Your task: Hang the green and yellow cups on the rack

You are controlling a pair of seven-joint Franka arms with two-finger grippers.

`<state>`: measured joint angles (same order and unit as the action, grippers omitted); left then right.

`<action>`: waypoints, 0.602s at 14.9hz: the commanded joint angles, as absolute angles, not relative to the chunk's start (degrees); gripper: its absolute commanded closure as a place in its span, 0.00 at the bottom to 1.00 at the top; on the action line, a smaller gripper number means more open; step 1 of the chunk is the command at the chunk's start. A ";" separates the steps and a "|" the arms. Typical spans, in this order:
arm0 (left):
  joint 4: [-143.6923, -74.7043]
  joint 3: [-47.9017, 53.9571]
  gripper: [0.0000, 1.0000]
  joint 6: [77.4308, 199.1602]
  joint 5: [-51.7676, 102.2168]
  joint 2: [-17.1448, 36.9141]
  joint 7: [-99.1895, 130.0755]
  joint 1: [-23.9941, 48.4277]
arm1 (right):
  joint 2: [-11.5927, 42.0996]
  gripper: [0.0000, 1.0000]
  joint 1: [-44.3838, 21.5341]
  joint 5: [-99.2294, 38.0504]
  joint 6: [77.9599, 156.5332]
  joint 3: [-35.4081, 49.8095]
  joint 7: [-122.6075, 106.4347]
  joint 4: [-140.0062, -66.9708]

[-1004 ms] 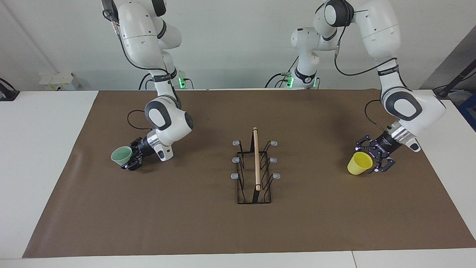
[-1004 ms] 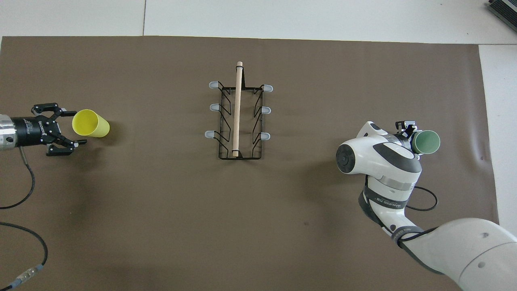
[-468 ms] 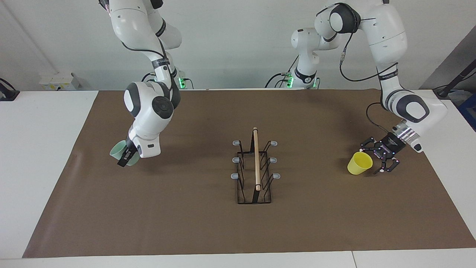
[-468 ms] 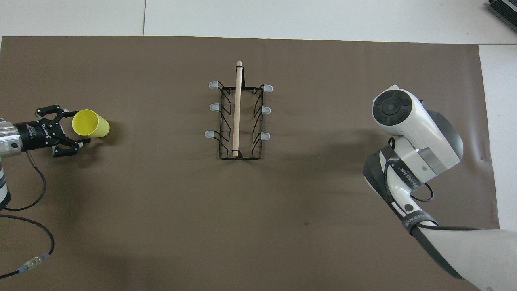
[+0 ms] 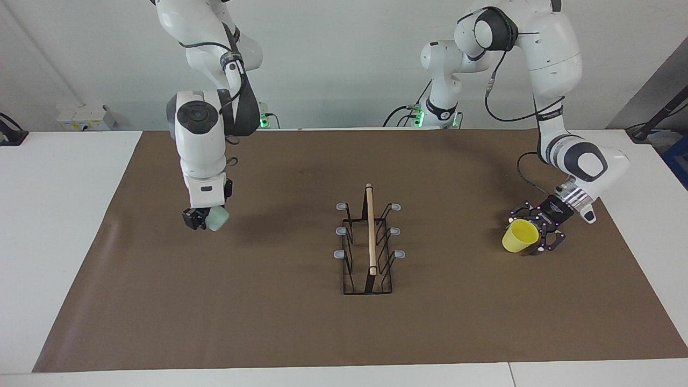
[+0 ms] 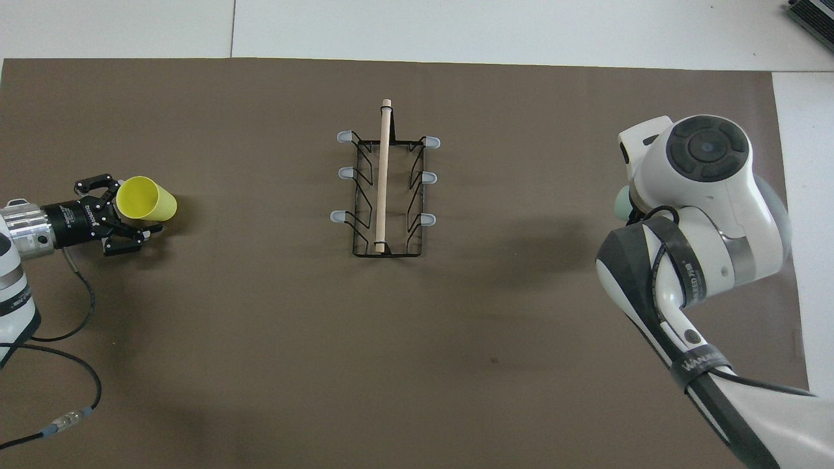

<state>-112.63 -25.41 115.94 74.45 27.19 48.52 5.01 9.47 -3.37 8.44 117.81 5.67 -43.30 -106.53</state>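
The black wire rack point(image 5: 370, 231) point(image 6: 383, 176) with its wooden rod stands mid-mat, all of its prongs bare. My right gripper point(image 5: 200, 219) hangs above the mat toward the right arm's end, shut on the mint green cup point(image 5: 218, 219). In the overhead view the arm hides that gripper and only a sliver of the green cup point(image 6: 622, 203) shows. The yellow cup point(image 5: 520, 236) point(image 6: 148, 198) stands upright on the mat, by my left gripper point(image 5: 527, 237) point(image 6: 133, 208). That gripper is low and open, one finger on either side of the cup's rim.
A brown mat point(image 5: 301, 328) covers most of the white table point(image 5: 59, 226). A white box point(image 5: 86, 116) sits at the table's edge near the right arm's base. The left arm's cable point(image 6: 62, 339) trails over the mat.
The right arm has swung upright and carried the green cup a little toward the rack. The left gripper has slid in until its open fingers flank the yellow cup's rim.
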 commanded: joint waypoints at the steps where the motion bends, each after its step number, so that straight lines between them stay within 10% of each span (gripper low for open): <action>1: -115.40 -25.49 0.00 119.00 77.25 25.84 46.76 7.12 | 5.72 1.00 -2.90 -2.34 119.52 6.06 -43.95 -106.96; 9: -116.63 -24.17 0.01 125.42 77.34 23.03 47.02 10.90 | 0.26 1.00 -3.87 -32.39 124.19 6.06 -48.23 -107.58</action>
<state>-113.99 -24.33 123.92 76.13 25.57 47.92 10.42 1.12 -3.86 -25.70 122.59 5.86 -44.75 -106.26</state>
